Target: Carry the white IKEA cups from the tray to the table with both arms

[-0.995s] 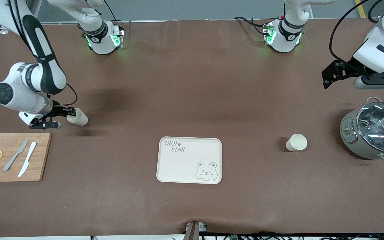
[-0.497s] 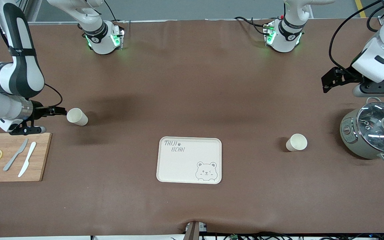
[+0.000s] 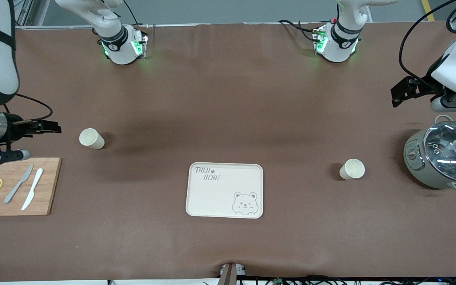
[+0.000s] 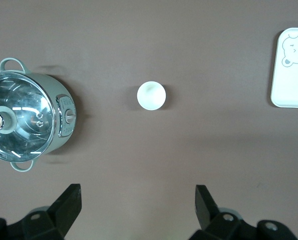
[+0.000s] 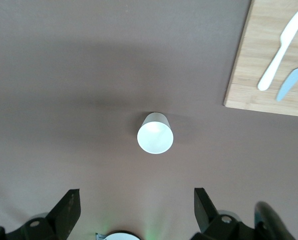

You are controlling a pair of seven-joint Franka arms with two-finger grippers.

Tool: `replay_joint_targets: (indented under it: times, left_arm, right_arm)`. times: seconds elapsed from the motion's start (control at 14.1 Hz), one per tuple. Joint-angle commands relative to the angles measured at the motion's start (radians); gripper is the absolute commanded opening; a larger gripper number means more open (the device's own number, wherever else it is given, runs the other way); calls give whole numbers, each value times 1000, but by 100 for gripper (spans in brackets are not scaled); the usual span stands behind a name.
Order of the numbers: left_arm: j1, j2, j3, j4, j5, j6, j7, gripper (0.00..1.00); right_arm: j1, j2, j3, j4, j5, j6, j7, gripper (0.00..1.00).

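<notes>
Two white IKEA cups stand upright on the brown table. One cup (image 3: pixel 91 139) is toward the right arm's end and also shows in the right wrist view (image 5: pixel 155 133). The other cup (image 3: pixel 352 169) is toward the left arm's end, beside the pot, and shows in the left wrist view (image 4: pixel 151 95). My right gripper (image 3: pixel 53 128) is open and empty, up in the air and clear of its cup, with its fingers wide apart in the right wrist view (image 5: pixel 137 207). My left gripper (image 3: pixel 396 95) is open and empty, high above the table (image 4: pixel 137 205).
A cream bear-printed tray (image 3: pixel 225 190) lies mid-table, nearer the front camera than both cups. A grey-green pot with a glass lid (image 3: pixel 443 154) stands at the left arm's end. A wooden cutting board (image 3: pixel 14 186) with two knives and lemon slices lies at the right arm's end.
My right gripper has let go of its cup and drawn back toward the right arm's end, leaving it upright. My left gripper has shifted slightly outward. Neither cup moved.
</notes>
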Motion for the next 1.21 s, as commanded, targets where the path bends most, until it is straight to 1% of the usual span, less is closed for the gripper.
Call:
replay_joint_targets:
  times: [0.0, 0.07, 0.21, 0.28, 0.36, 0.57, 0.64, 0.85, 1.07, 1.14]
  left_arm:
    - [4, -14, 1, 2, -20, -17, 23, 100]
    - [4, -14, 1, 3, -20, -16, 23, 100]
    - [4, -14, 3, 3, -20, -16, 23, 100]
    - [4, -14, 1, 3, -20, -16, 23, 100]
    - [4, -14, 1, 2, -20, -17, 25, 100]
    - [5, -12, 1, 3, -20, -16, 25, 100]
    - [5, -12, 3, 3, -19, -16, 25, 100]
    - [10, -12, 3, 20, -5, -16, 23, 100]
    - [28, -12, 3, 23, -9, -16, 29, 100]
    - [36, -14, 3, 23, -17, -17, 53, 100]
  right_arm:
    - [-6, 36, -1, 177, -18, -70, -2, 100]
    - [4, 29, -1, 203, -23, -85, -1, 100]
    - [8, -17, 2, 211, -26, -108, -5, 100]
    - [5, -62, 5, 204, -14, -123, -11, 100]
    - [4, -89, 3, 197, -14, -173, -18, 100]
    - [27, -135, 0, 193, -32, -224, -5, 100]
    - [15, -154, -3, 182, -31, -255, -2, 100]
    - [5, -241, -4, 75, -31, -231, -1, 100]
    - [-5, -353, -6, -89, -31, -122, -1, 100]
    - [-4, -364, -6, -117, -31, -102, 1, 100]
